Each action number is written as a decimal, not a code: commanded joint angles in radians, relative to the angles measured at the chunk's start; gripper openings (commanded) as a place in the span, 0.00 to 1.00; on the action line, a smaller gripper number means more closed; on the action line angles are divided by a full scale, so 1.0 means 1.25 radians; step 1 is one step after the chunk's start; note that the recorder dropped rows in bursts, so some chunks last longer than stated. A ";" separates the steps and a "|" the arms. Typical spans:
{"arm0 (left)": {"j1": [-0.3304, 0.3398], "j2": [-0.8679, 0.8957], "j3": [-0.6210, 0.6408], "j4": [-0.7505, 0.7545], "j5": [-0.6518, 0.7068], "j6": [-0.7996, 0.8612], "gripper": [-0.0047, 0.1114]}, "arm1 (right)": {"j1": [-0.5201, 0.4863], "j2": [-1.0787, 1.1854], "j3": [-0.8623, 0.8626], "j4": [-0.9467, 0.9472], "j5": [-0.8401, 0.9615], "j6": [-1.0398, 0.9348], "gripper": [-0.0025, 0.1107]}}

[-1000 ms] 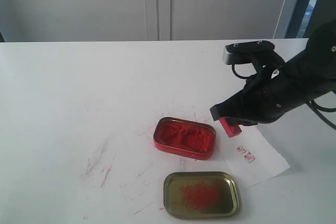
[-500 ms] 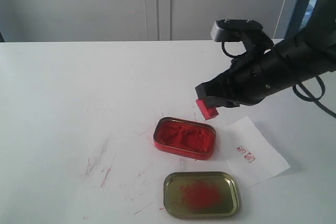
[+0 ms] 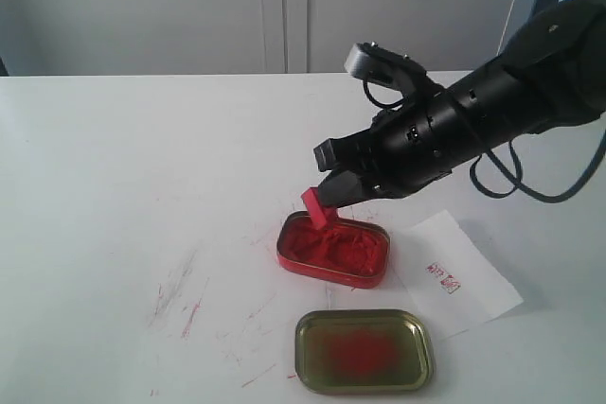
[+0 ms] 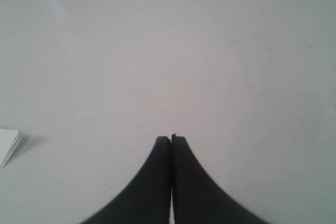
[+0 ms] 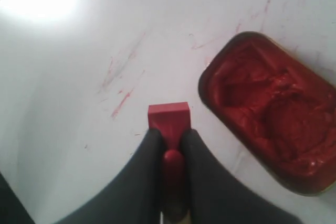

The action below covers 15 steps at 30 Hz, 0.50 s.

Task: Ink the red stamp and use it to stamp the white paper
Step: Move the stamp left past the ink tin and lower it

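Observation:
My right gripper [image 3: 333, 198] is shut on the red stamp [image 3: 319, 207], whose square base hangs tilted just above the far-left rim of the open red ink tin [image 3: 333, 249]. From the right wrist, the red stamp [image 5: 168, 119] sticks out between the black fingers [image 5: 148, 150], and the red ink tin [image 5: 273, 114] lies beside it. The white paper [image 3: 454, 276] lies flat to the right of the tin and bears a small red print [image 3: 443, 278]. My left gripper [image 4: 171, 139] is shut on nothing above bare table; the exterior view does not show it.
The gold-olive lid [image 3: 365, 350] with a red smear lies in front of the tin, near the table's front edge. Red scratches [image 3: 180, 295] mark the white tabletop to the left. A white sheet corner [image 4: 8, 144] shows in the left wrist view.
My right gripper has carried the stamp leftward from above the paper's edge, rising over the tin and then down to the tin's far-left rim. The paper, tin and lid have stayed put.

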 commanded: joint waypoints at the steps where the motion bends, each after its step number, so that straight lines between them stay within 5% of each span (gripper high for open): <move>1: -0.001 -0.003 0.003 -0.007 0.003 0.000 0.04 | -0.001 0.030 -0.019 0.097 0.051 -0.074 0.02; 15: -0.001 -0.003 0.003 -0.007 0.003 0.000 0.04 | 0.039 0.104 -0.021 0.224 0.086 -0.134 0.02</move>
